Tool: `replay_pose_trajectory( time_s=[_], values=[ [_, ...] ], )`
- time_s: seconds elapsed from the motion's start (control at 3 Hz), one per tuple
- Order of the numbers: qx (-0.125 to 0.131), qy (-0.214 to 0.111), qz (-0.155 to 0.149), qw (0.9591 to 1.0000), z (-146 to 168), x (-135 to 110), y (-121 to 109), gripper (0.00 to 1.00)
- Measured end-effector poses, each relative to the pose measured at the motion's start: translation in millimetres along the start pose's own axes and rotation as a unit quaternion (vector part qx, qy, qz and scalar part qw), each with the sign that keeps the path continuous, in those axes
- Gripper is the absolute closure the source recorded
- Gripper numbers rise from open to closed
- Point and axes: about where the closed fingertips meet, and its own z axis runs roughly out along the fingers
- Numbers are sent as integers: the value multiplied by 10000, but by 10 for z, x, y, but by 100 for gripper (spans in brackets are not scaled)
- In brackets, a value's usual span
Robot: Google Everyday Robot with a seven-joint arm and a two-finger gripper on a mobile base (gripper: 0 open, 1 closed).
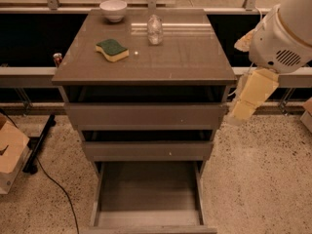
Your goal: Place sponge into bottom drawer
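The sponge (112, 49), yellow with its dark green layer up, lies on the left part of the grey-brown cabinet top (185, 57). The bottom drawer (148, 189) is pulled out toward me, and its flat grey floor is bare. The two drawers above it stand a little way out. My gripper (239, 115), cream-coloured, hangs below the white arm housing (285, 33) just off the cabinet's right edge, level with the top drawer. It is far to the right of the sponge and holds nothing.
A white bowl (113, 9) and a clear glass bottle (155, 29) stand at the back of the cabinet top. A cardboard box (9, 152) and a black cable (53, 184) lie on the speckled floor to the left. A railing runs behind.
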Motion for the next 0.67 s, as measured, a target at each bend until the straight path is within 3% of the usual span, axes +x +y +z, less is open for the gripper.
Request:
replay_pose_trajectory(
  time_s=[0.33,0.67],
  values=[
    [8,-53,13,10000,77,-53,51,0],
    [-72,-620,-322,9975,406,-531,34,0]
  ],
)
